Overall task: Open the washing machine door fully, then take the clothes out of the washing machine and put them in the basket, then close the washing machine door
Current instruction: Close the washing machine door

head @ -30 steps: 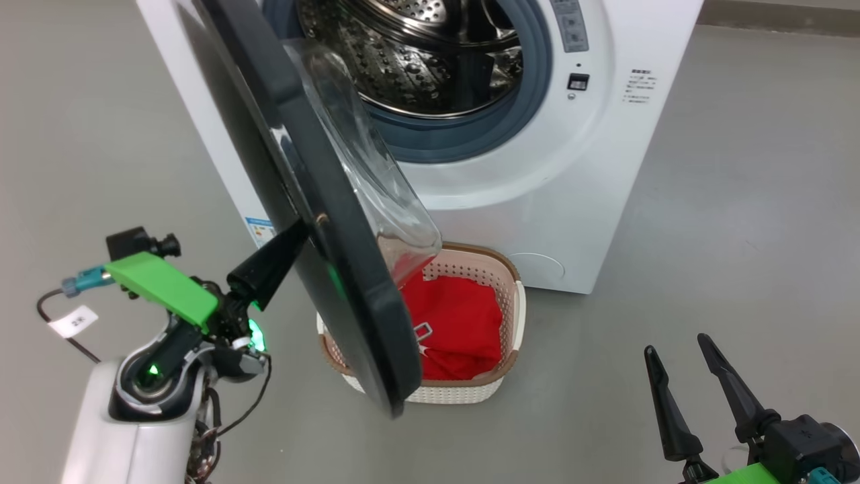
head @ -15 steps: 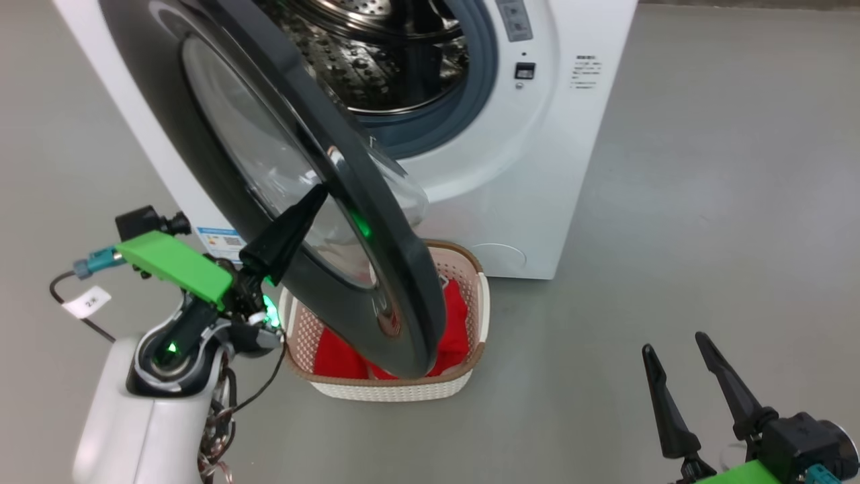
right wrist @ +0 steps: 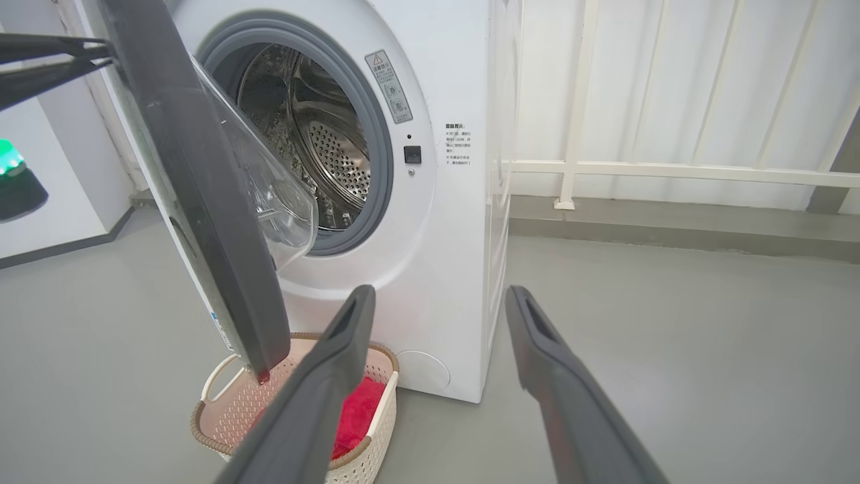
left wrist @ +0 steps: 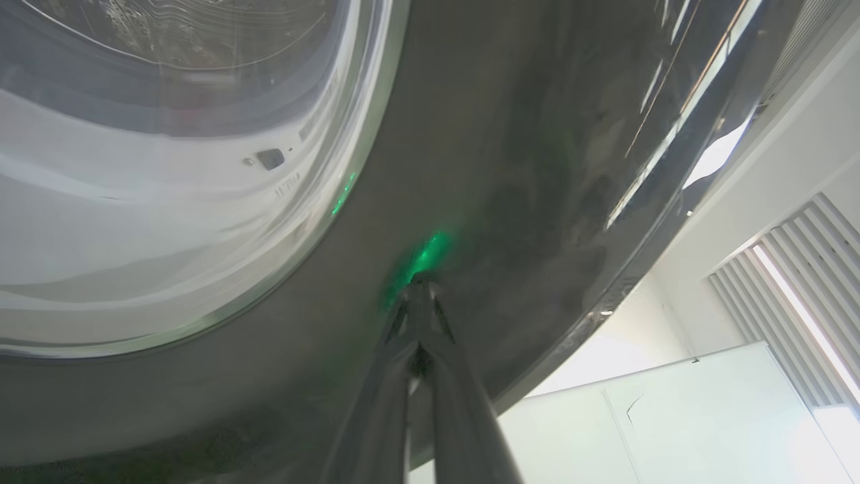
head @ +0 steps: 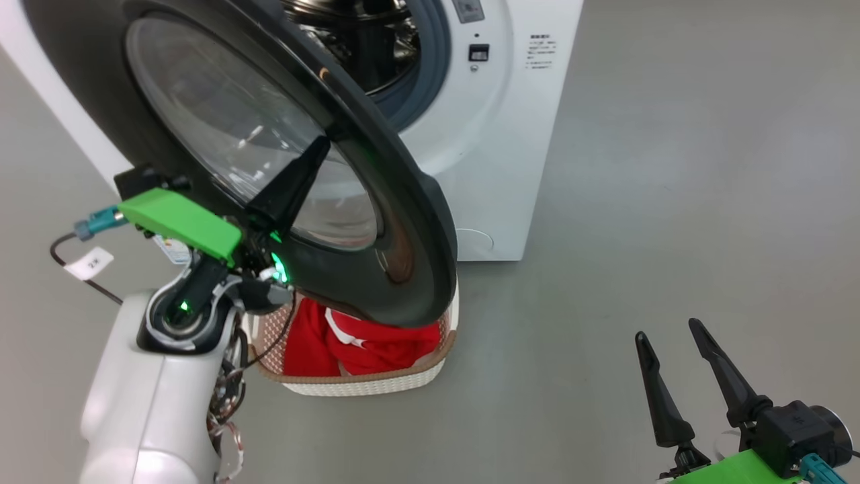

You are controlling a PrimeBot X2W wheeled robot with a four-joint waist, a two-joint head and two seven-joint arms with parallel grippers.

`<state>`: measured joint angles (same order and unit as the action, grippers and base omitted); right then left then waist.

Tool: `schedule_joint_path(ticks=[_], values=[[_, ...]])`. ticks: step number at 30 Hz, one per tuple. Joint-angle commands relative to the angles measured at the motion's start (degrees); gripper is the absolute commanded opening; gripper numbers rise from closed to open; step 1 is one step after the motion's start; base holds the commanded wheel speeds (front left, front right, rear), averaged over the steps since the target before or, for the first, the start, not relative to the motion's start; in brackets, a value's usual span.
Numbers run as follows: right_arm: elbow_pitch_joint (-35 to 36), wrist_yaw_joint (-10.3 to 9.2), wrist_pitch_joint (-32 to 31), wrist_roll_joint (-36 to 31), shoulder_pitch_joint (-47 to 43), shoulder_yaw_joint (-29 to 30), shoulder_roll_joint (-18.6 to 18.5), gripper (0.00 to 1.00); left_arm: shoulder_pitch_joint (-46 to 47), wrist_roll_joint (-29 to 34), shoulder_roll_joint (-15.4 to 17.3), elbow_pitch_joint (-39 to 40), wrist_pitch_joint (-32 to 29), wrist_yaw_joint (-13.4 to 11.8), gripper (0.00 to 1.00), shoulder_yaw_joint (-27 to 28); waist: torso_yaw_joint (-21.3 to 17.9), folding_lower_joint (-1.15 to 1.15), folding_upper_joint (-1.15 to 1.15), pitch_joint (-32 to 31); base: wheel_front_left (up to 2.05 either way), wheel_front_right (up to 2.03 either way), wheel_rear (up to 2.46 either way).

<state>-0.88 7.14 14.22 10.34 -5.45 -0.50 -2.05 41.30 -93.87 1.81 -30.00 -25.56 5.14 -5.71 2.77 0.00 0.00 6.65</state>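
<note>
Your left arm is angling up from its white forearm and green wrist housing. The left gripper (head: pixel 321 144) is keeping its two long dark fingers pressed together, holding nothing, with the tips touching the outer face of the big round door's glossy black rim (left wrist: pixel 504 168), just beside the clear bulging glass. The door is standing part open, at an angle to the white boxy front-loading washing machine (right wrist: pixel 457 235). Your right gripper (head: pixel 666 329) is hovering low and well apart, its fingers spread wide and empty. The perforated steel drum (right wrist: pixel 316 148) and grey rubber gasket (right wrist: pixel 383 168) are showing. The soft bright red clothes with white trim (head: pixel 376 346) are lying in the cream perforated plastic basket with a brown woven-look rim (head: pixel 376 383), which is sitting on the smooth grey floor (head: pixel 672 202) below the door's lower edge.
</note>
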Motion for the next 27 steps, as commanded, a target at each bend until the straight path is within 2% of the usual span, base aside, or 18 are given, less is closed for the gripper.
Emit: schedule_joint_path(ticks=[1, 27], values=[[1.4, 0.35, 0.5, -0.6, 2.2, -1.4, -0.8, 1.00, 3.2, -0.2, 1.1, 0.8, 0.5, 0.9, 0.00, 0.9, -1.1, 0.00, 0.00, 0.7, 0.00, 0.00, 0.00], [2.4, 0.35, 0.2, -1.3, 3.8, -2.0, -0.8, 1.00, 13.9, 3.8, 1.3, -6.2, 7.6, 2.3, 0.00, 1.6, -7.6, 0.00, 0.00, 6.3, 0.00, 0.00, 0.00]])
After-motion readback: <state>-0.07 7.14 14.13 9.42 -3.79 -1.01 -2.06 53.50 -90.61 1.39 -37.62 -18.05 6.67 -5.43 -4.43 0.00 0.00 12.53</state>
